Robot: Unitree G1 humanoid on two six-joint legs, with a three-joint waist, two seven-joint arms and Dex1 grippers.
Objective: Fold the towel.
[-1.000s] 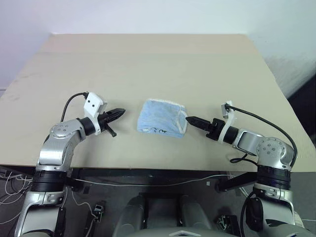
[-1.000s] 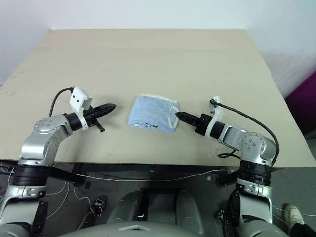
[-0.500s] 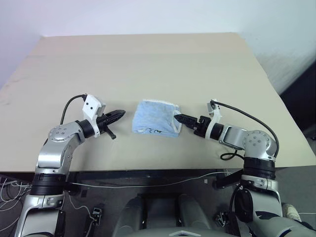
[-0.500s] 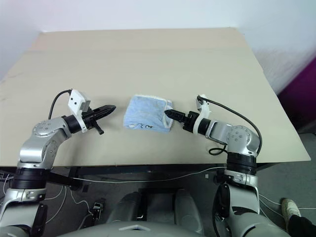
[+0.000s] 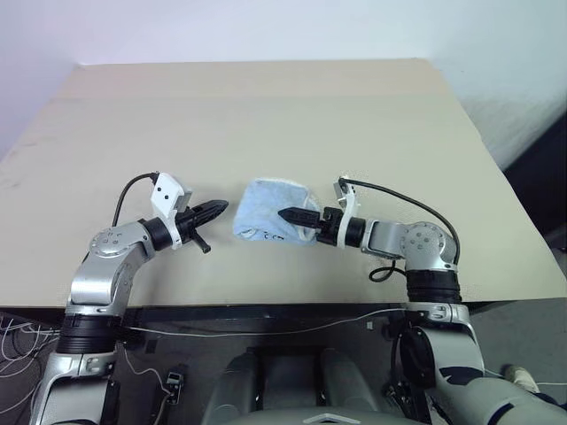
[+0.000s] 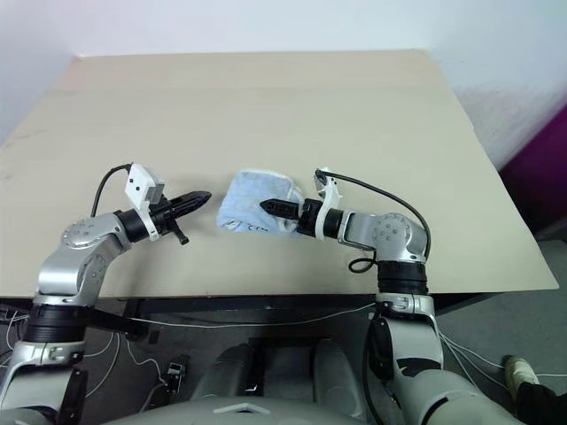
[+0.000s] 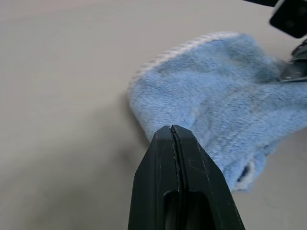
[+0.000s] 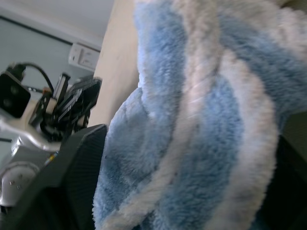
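One folded towel (image 5: 266,212) on table (image 5: 266,115); left fingers (image 5: 211,210) together, right fingers (image 8: 81,158) apart around its folds.

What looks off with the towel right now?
The towel is a bunched, uneven bundle, not a flat fold: layers sit askew, with white edging curling loosely on the right. The right gripper has its fingers spread around those layers. The left gripper sits shut beside it.

Light-blue terry towel (image 5: 270,212), white stitched edging, folded into compact bundle, lying near table's front edge.
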